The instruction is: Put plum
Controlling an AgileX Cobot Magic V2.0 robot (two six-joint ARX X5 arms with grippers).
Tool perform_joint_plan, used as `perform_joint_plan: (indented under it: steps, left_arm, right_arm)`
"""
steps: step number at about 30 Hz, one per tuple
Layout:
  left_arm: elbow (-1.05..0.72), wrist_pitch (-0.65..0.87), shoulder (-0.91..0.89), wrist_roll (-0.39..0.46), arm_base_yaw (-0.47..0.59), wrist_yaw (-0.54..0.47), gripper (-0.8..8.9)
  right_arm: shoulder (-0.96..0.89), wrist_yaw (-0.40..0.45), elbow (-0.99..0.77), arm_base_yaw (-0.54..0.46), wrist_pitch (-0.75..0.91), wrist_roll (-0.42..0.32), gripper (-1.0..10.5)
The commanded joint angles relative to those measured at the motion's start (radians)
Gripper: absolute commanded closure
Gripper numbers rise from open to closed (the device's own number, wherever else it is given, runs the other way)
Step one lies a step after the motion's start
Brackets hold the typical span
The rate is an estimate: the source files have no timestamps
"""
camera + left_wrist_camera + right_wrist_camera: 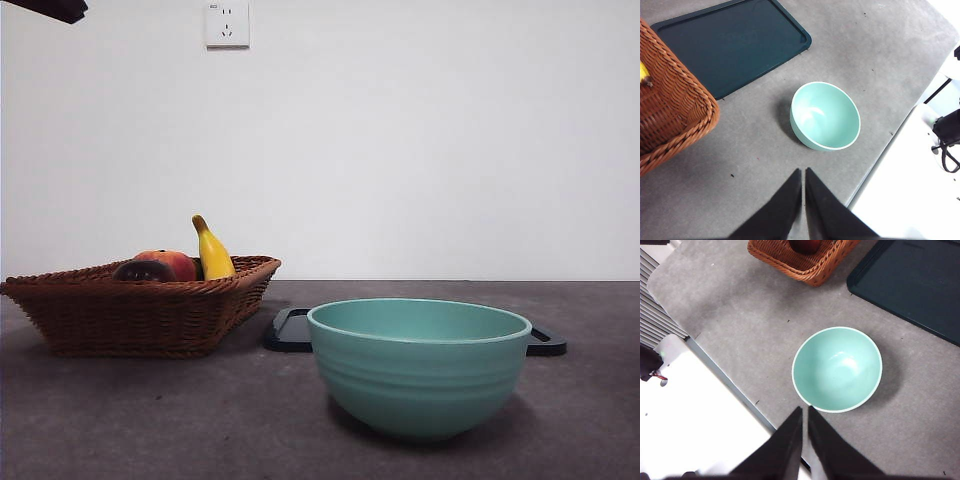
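Two end effectors hang high over the table, neither near any fruit: the left end effector (803,172) has its jaws pressed together above bare table beside the mint bowl (825,116), and the right end effector (805,410) is likewise closed, holding nothing, above the bowl's near rim. The plum (143,271) lies in the wicker basket (140,315), dark and low behind the rim, touching the red-orange fruit (172,262), with the banana (211,250) standing just beside them. A dark tray (735,42) lies flat beyond the bowl, to the right of the basket.

By my reading the task has not started; the step in hand is the approach to the basket. The next move calls for one arm to travel over the basket, open its jaws, and descend on the plum without nudging its neighbours. Where the plum should go is unstated; bowl and tray both stand free.
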Motion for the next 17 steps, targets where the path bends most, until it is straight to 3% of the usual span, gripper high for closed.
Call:
perform_joint_plan:
  steps: [1, 17]
  left_arm:
    - [0.016, 0.009, 0.006, 0.000, -0.004, 0.006, 8.05]
    - [0.016, 0.019, -0.005, 0.021, -0.003, -0.005, 8.05]
  right_arm:
    - [0.006, 0.000, 0.015, 0.008, 0.008, -0.008, 9.4]
    - [0.006, 0.000, 0.015, 0.008, 0.008, -0.008, 9.4]
